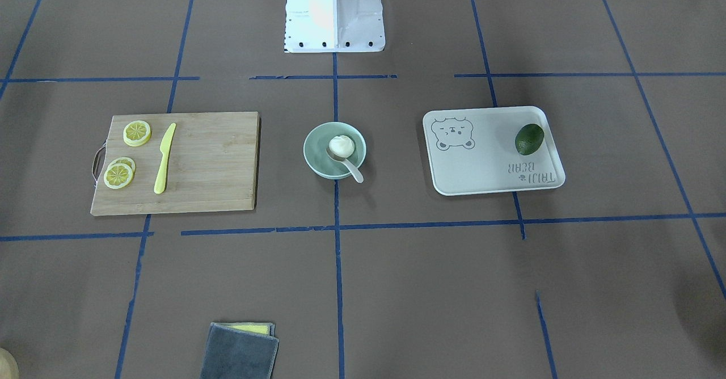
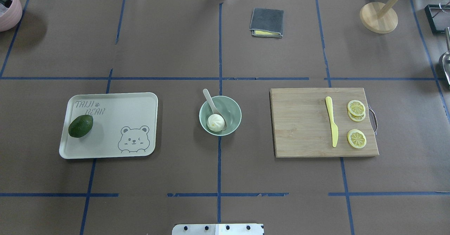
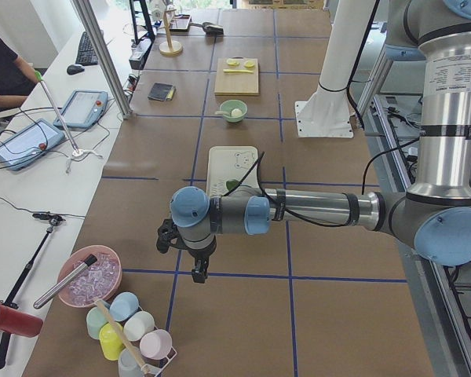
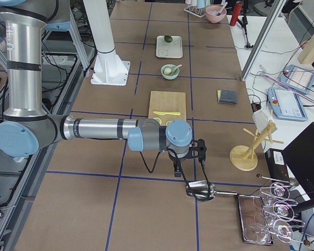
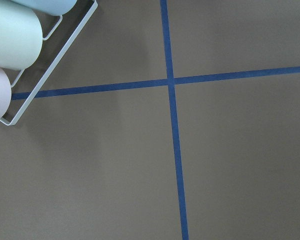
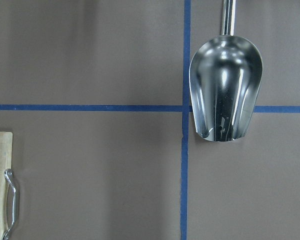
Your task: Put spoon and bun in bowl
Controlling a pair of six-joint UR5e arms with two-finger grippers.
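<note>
The pale mint-green bowl (image 2: 234, 112) stands at the table's middle, and it also shows in the front-facing view (image 1: 316, 153). The white bun (image 2: 214, 122) lies inside it. The cream spoon (image 2: 210, 100) rests with its scoop in the bowl by the bun and its handle over the rim (image 1: 354, 171). My left gripper (image 3: 198, 275) hangs over bare table far off to the robot's left. My right gripper (image 4: 178, 171) hangs far off to the right, past the cutting board. Both show only in the side views, so I cannot tell if they are open or shut.
A tray (image 2: 109, 150) with an avocado (image 2: 80, 126) lies left of the bowl. A cutting board (image 2: 302, 122) holds a yellow knife (image 2: 331, 126) and lemon slices (image 2: 356, 138). A grey cloth (image 2: 267, 22) lies at the far side. A metal scoop (image 6: 226, 95) lies below my right wrist, a cup rack (image 5: 20, 60) near my left.
</note>
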